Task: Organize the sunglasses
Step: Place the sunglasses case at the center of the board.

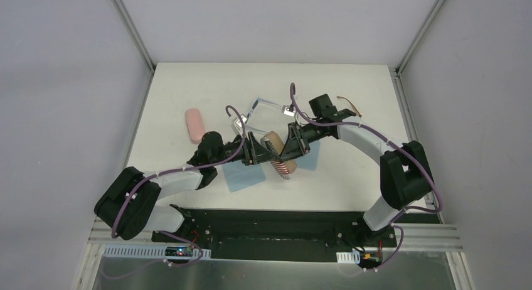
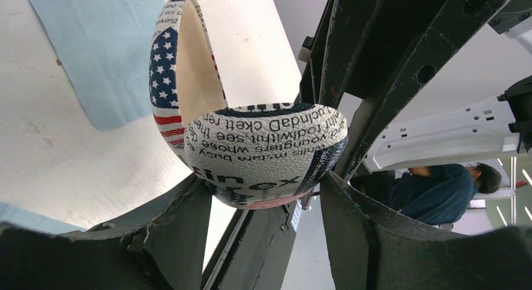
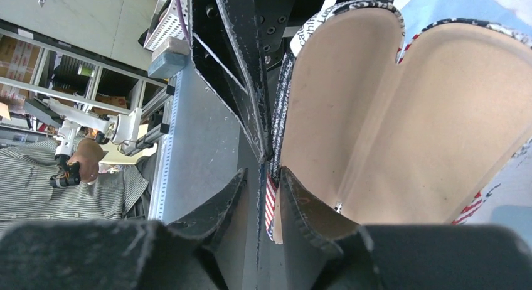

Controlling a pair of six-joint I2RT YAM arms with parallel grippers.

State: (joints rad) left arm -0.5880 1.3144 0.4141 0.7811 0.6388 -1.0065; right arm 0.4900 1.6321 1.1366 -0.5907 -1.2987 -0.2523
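Your left end effector (image 1: pixel 254 150) stands partly open, clamped across the rounded body of the oblong black-and-white lettered case with a flag print (image 1: pixel 278 157). It holds the case over a light blue square cloth (image 1: pixel 241 177) on the white bench (image 1: pixel 351 177). The case gapes open, its tan lining bare. Just beyond it, away from the arm bases, the pale whitish translucent-framed sunglasses (image 1: pixel 258 104) lie on the bench, long axis roughly left to right, about equally near both arms. Your right end effector (image 3: pixel 266 199) has its jaws narrow around one shell's rim; whether they pinch it, I cannot tell. The thin brown-framed sunglasses (image 1: pixel 351 106) lie farther right, beside the right wrist, so that arm is nearer.
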